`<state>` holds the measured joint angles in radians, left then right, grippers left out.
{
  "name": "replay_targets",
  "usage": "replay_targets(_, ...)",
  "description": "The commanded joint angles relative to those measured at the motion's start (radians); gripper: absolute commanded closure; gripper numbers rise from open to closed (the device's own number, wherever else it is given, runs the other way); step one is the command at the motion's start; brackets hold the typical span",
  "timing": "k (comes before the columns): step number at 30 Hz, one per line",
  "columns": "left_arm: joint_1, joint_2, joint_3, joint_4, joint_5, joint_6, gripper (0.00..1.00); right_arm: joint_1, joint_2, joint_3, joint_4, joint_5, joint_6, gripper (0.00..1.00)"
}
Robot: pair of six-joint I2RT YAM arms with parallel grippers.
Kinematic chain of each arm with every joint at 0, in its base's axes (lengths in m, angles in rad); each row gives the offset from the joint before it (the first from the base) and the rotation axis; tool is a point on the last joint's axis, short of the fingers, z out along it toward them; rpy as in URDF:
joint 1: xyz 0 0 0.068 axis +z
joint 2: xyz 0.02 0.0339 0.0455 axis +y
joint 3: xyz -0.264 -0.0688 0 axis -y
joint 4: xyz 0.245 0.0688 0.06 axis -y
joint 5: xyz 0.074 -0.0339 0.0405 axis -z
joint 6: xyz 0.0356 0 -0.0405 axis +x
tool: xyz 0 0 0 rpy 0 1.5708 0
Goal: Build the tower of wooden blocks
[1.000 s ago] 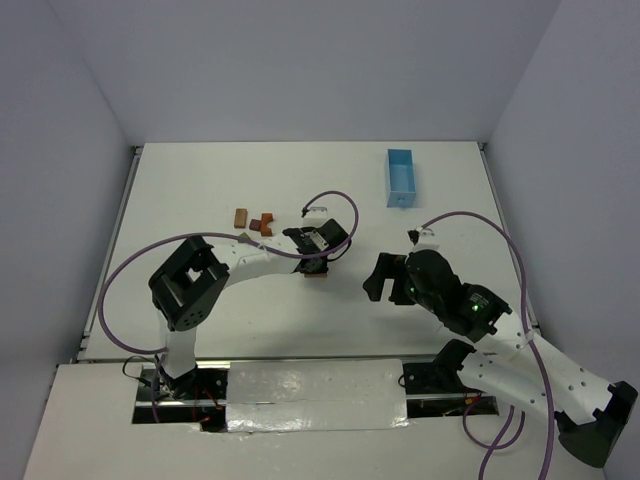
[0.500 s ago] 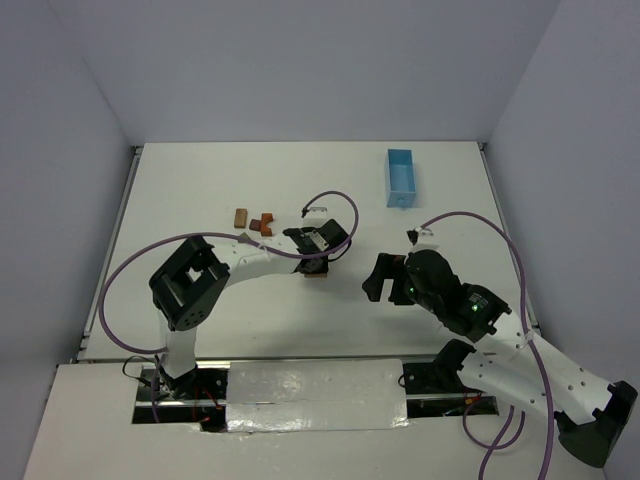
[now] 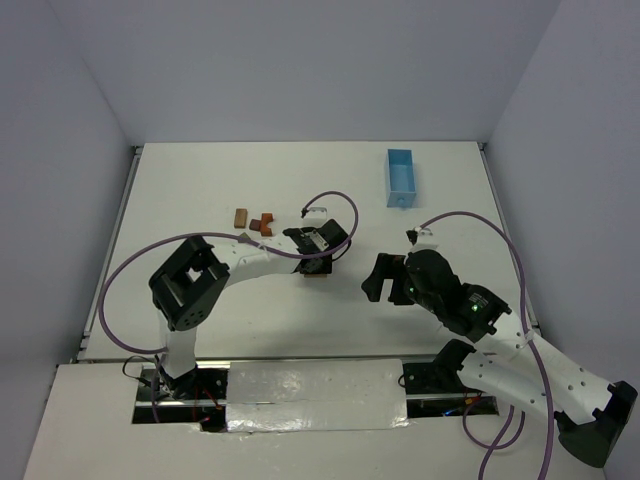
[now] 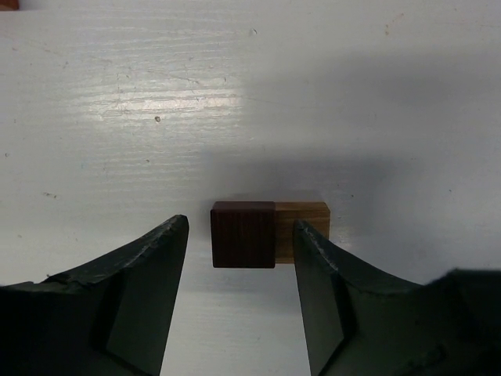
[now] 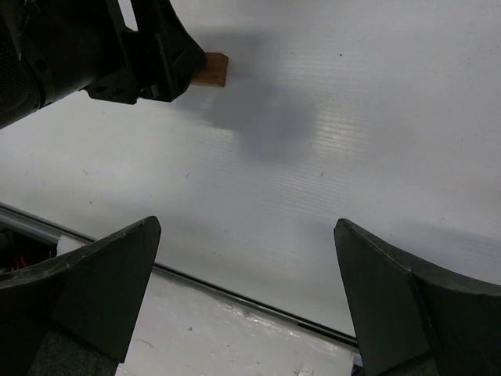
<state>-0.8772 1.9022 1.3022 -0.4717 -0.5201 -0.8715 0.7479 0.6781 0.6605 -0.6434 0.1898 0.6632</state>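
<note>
Wood block tower (image 4: 262, 233) at its start, mid-worktop (image 3: 200, 180): a dark brown block (image 4: 243, 239) overlaps a pale block (image 4: 311, 223) between the spread fingers of the left pincer (image 3: 317, 262), which grips nothing. Whether the dark block sits on the pale one or just beside it cannot be told. The right pincer (image 5: 244, 235), also open and empty, hovers well apart. Spare pieces (image 3: 262, 224) wait farther back on the left. Best course, by these 2 blocks: rise straight up with fingers wide, so no pad nudges the pair.

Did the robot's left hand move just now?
No. The left hand stays in the same spot, just as far from the blue tray, open around the dark block.
</note>
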Motion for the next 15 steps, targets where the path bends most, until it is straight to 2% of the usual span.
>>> replay_targets(1,0.004,-0.066,-0.003,-0.021,-0.032,-0.021,0.31,-0.004,-0.011,-0.012,0.031,-0.006,-0.014,0.0)
replay_targets(7,0.084,-0.176,0.005,-0.051,-0.057,0.049,0.12,-0.004,-0.025,-0.007,0.022,-0.006,-0.019,0.0)
replay_targets(12,0.312,-0.29,-0.063,0.034,0.066,0.19,0.1,-0.004,-0.041,-0.01,0.025,-0.004,-0.024,0.0)
replay_targets(15,0.432,-0.229,-0.002,0.022,0.141,0.351,0.06,-0.002,-0.037,-0.018,0.045,-0.026,-0.03,0.0)
